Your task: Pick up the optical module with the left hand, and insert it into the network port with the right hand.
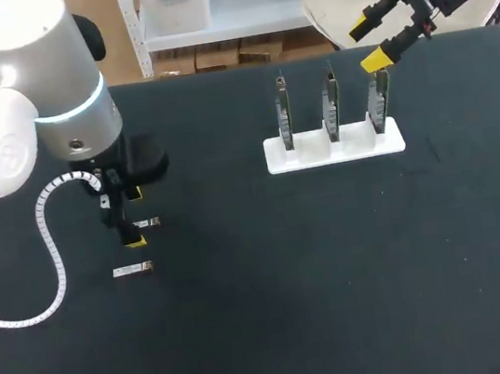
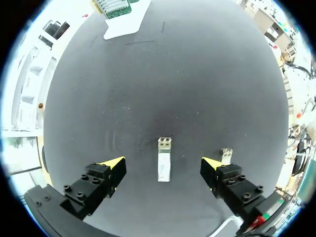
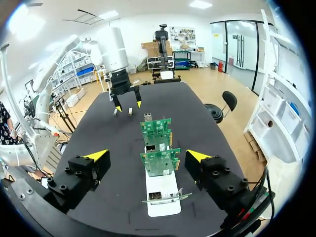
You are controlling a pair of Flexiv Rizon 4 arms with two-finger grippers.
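Both fingers of the left gripper (image 2: 163,164) stand apart astride the optical module (image 2: 164,159); descending squarely, clear of the neighbouring module (image 2: 226,155), should let them clamp its long sides.

Modules (image 1: 133,269) lie left on the table (image 1: 271,325) — board rack (image 1: 334,148) right, farther back.

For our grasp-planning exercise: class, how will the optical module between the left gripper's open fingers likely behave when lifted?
The optical module looks like a small metal bar, so probably rigid and light. It lies flat with straight sides, so a push should slide it, not roll it. Its smooth casing might slip in a loose pinch.
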